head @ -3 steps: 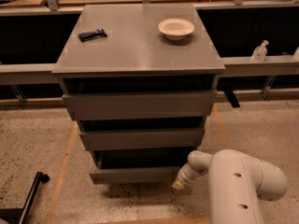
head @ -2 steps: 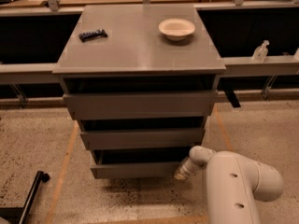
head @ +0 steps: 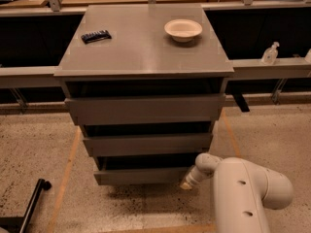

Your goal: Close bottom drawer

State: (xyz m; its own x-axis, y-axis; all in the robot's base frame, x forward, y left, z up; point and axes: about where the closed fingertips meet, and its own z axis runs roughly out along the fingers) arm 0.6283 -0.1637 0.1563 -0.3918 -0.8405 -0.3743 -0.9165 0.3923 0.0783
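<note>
Inspection of the bottom drawer (head: pixel 141 176): its flat grey front sat lowest on the cabinet, below the middle drawer (head: pixel 146 144). A dark strip of interior showed above its upper edge.

Change noted: over the last second the front had travelled inward. It stood slightly higher in the camera view than before, and the dark strip above it had narrowed. Most of that travel came early in the second. Little further movement was evident after that.

End effector (head: pixel 187 182): located at the right end of the drawer front, at or against its lower corner, with the white arm (head: pixel 243 193) reaching in from the lower right. It had followed the front inward. Whether it was spread wide or closed narrow could not be told. Nothing was seen held in it.

Unchanged: the bowl (head: pixel 183 29) and the small black object (head: pixel 95 36) lay on the table (head: pixel 141 52) as before.

Assessment: the push appeared to be working but the drawer was still clearly open. The remaining dark strip showed the drawer was not fully home. A further push along the same line seemed necessary. Because contact was at one end, slight skewing of the front was a risk.
</note>
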